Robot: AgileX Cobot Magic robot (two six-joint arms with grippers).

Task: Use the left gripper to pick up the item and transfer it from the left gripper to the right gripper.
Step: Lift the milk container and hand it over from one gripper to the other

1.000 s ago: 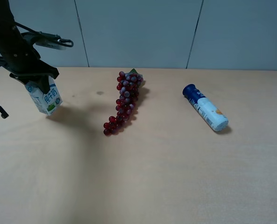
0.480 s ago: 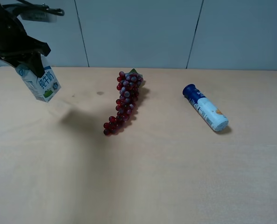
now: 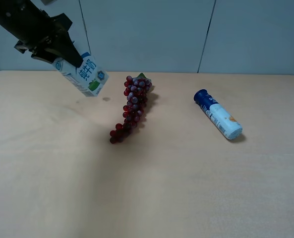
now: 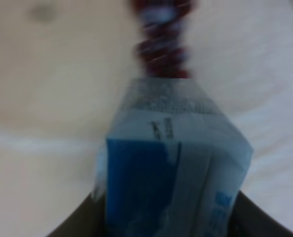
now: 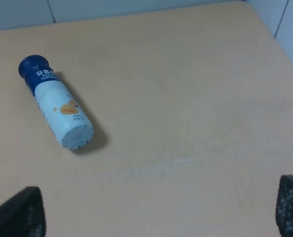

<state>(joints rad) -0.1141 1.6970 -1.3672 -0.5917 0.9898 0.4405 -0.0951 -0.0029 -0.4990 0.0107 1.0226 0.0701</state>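
Observation:
The item, a white-and-blue milk carton, hangs tilted in the air above the back left of the table, held at its gable end by my left gripper, which is shut on it. The left wrist view is blurred: the carton fills its middle, with dark fingers on either side of it. My right gripper is out of the exterior high view. In the right wrist view its two fingertips stand far apart over bare table with nothing between them.
A bunch of red grapes lies on the tan table just right of the carton. A white-and-blue tube lies at the right, and the same tube shows in the right wrist view. A grey wall stands behind.
My left gripper has lifted the carton off the table and carried it up and to the right, tilting it toward the grapes. The grapes and the tube have not moved.

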